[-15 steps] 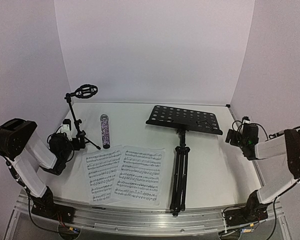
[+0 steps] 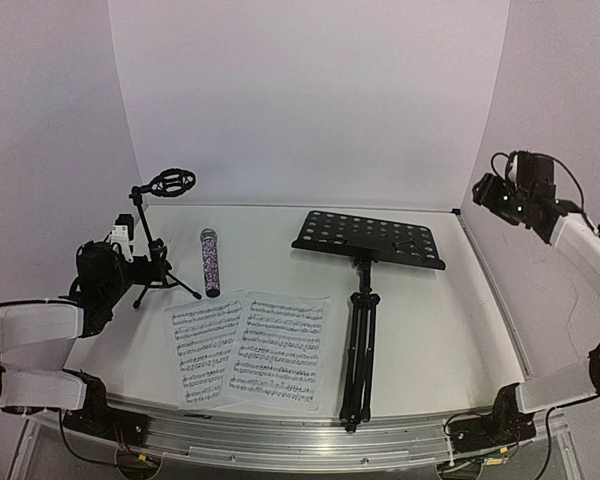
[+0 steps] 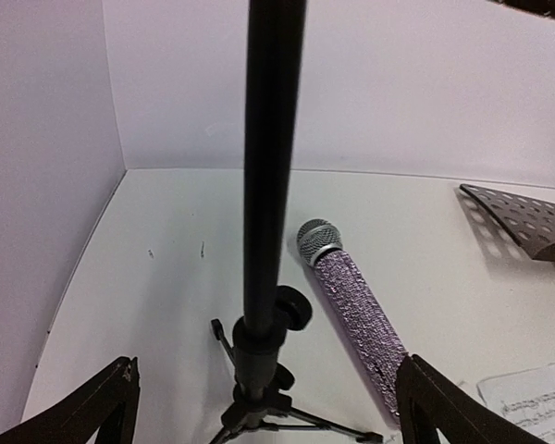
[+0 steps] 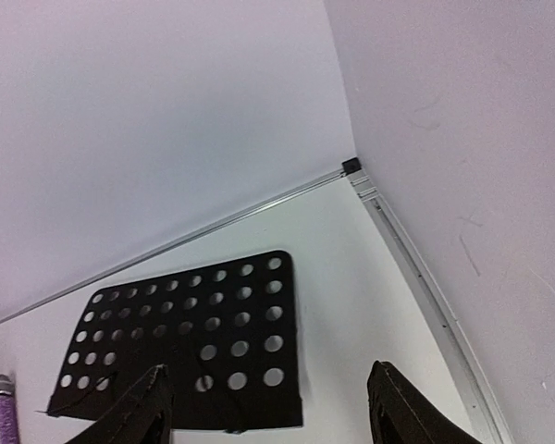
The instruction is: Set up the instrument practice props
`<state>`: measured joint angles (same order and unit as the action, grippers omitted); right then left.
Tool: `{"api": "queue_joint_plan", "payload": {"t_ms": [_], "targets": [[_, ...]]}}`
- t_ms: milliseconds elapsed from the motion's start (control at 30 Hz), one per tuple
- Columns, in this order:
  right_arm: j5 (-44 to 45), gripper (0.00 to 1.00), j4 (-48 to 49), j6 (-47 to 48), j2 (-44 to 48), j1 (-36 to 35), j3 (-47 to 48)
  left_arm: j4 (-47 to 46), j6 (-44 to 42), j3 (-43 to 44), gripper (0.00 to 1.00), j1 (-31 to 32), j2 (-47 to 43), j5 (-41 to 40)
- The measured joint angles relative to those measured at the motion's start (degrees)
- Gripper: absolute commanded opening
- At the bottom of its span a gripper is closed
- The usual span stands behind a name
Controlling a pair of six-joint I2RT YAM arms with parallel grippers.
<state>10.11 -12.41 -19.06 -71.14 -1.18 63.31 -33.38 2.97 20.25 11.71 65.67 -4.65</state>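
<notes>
Big change in the last half second: both arms had left their tucked poses. My left tool (image 3: 265, 370) had risen a little beside the mic stand (image 2: 158, 240). In the left wrist view its fingers stood wide apart with the stand's pole between them, not touching it that I could see. So it was open and gripping nothing. My right tool (image 4: 270, 370) had lifted from low by the counter's (image 2: 430, 320) right edge to high up near the right wall. It looked down on the music stand's (image 2: 368, 238) perforated desk. Its fingers were apart with nothing between them, so it was open and empty too.

None of the props had moved. The mic stand stood upright on its tripod at the far left, clip empty. The microphone (image 2: 210, 262) lay flat just right of it, head toward the back wall. The two music sheets (image 2: 245, 345) lay side by side on the counter, near the front. The music stand looked to lie along the counter, legs folded and desk at the far end.

My read: the task had barely started. The left arm looked lined up to steady or grab the mic stand pole, and the right arm was only scouting the music stand. The mic was not yet clipped and the sheets were not yet on the desk.
</notes>
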Motion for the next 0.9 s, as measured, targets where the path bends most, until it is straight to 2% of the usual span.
{"api": "queue_joint_plan", "payload": {"t_ms": [133, 267, 333, 500, 633, 767, 900], "targets": [[0.37, 0.68, -13.01, -4.08, -5.09, -7.47, 14.43, 7.95, 0.30, -0.46, 0.82, 0.85, -10.23, 4.66], [2.75, 0.68, -23.48, -10.19, -11.07, -19.21, 21.62, 14.88, -3.14, -0.54, 0.78, 1.99, -18.65, 15.69], [4.01, 0.63, -27.14, -13.27, -15.31, -23.91, 23.82, 17.95, -4.92, -0.22, 0.78, 2.99, -20.22, 21.85], [6.46, 0.45, -32.64, -19.56, -28.27, -31.79, 27.59, 24.22, -7.75, 2.44, 0.78, 10.39, -17.86, 30.74], [6.33, 0.45, -34.97, -22.16, -37.26, -34.13, 31.10, 24.48, -7.96, 3.59, 0.78, 14.27, -13.86, 33.34], [5.71, 0.47, -35.64, -23.10, -43.81, -34.25, 35.00, 24.25, -7.61, 5.02, 0.78, 14.60, -9.04, 33.81], [5.86, 0.45, -35.50, -23.73, -48.44, -34.24, 36.46, 23.22, -7.62, 5.89, 0.78, 14.60, -6.27, 34.07]]}}
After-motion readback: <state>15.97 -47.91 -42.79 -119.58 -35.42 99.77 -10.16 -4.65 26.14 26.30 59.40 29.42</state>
